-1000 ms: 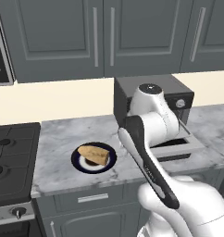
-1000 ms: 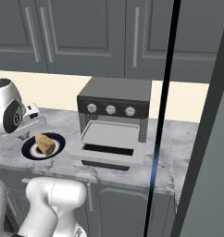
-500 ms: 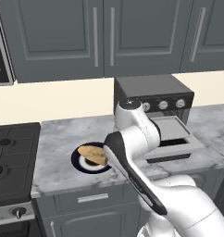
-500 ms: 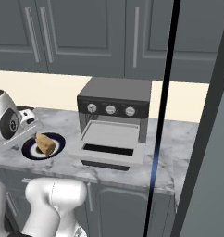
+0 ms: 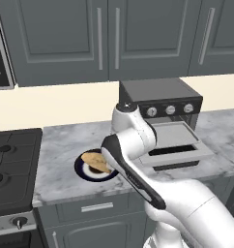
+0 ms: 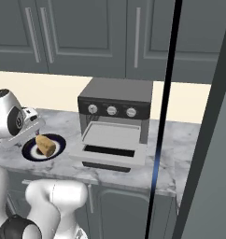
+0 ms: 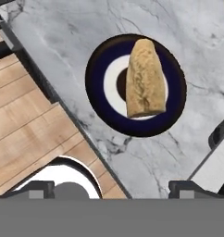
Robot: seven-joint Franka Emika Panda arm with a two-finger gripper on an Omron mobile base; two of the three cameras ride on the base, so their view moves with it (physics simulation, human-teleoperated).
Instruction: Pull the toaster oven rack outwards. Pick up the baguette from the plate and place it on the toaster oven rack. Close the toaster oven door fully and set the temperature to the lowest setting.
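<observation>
Gripper (image 7: 112, 187) wide open above baguette (image 7: 144, 79) on plate (image 7: 96, 95).

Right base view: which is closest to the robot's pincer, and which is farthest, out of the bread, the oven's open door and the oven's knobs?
1. The short tan-golden baguette, on the round dark navy plate just beside the pincer at the left.
2. The silver-framed toaster oven door, folded down flat, mid-counter.
3. The three round silver knobs, on the oven's black strip, farther back.
</observation>
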